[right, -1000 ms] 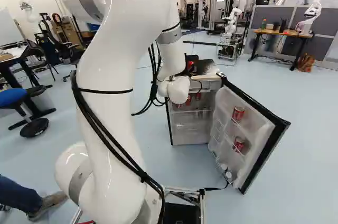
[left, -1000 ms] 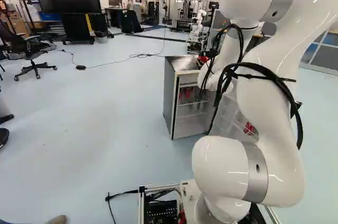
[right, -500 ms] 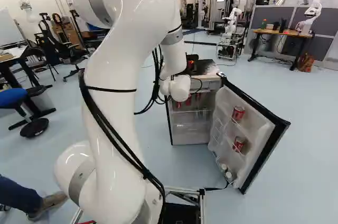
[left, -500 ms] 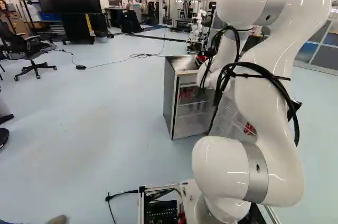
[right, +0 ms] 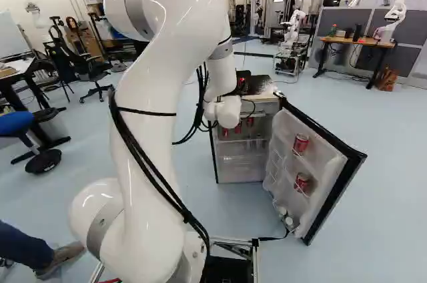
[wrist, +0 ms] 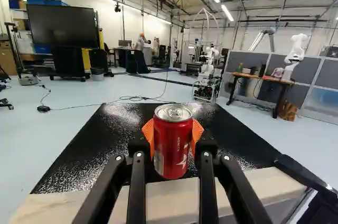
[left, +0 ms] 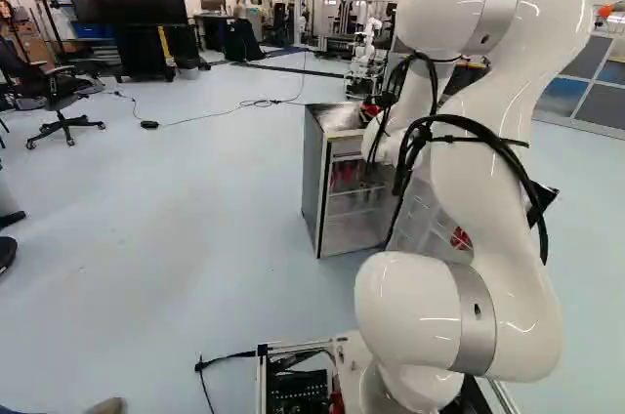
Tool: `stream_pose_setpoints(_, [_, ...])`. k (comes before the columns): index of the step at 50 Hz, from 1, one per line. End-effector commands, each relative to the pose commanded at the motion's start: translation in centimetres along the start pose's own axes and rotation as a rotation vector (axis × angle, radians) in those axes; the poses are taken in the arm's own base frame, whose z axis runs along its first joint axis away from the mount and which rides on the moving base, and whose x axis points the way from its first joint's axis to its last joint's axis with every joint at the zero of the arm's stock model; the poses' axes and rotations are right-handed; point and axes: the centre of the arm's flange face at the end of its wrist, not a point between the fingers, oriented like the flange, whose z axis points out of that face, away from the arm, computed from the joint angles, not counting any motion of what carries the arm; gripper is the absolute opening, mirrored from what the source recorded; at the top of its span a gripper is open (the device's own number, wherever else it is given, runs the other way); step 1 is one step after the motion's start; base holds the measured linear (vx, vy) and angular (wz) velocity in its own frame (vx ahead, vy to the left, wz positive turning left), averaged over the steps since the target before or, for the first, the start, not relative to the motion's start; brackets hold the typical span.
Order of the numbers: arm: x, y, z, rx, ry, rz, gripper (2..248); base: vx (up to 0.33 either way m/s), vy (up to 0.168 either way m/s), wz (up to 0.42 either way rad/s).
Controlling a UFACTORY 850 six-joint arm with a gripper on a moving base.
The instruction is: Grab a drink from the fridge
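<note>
You have the gripper clamped on a red can at the fridge top. To its right, the door stands open, bearing two more cans.

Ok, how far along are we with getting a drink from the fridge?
Done: the fridge door stands open and a red can is outside the cabinet, at the front of the fridge's black top. In hand: that can, with the orange-padded jaws closed on it from both sides. Left, probably: carrying it clear; I can't tell whether it touches the top.
</note>
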Motion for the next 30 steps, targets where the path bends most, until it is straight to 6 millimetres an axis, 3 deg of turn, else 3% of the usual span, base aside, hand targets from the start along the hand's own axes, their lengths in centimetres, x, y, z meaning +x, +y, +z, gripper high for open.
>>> stream_pose_setpoints(23, [-0.44,-0.04,0.09,0.001,-0.006,0.002,92,0.000,0.000,0.000])
stream_pose_setpoints(24, [-0.44,-0.04,0.09,0.001,-0.006,0.002,108,0.000,0.000,0.000])
stream_pose_setpoints(28, [-0.44,-0.04,0.09,0.001,-0.006,0.002,108,0.000,0.000,0.000])
stream_pose_setpoints(29, [-0.44,-0.04,0.09,0.001,-0.006,0.002,140,0.000,0.000,0.000])
stream_pose_setpoints(30, [-0.44,-0.04,0.09,0.001,-0.006,0.002,140,0.000,0.000,0.000])
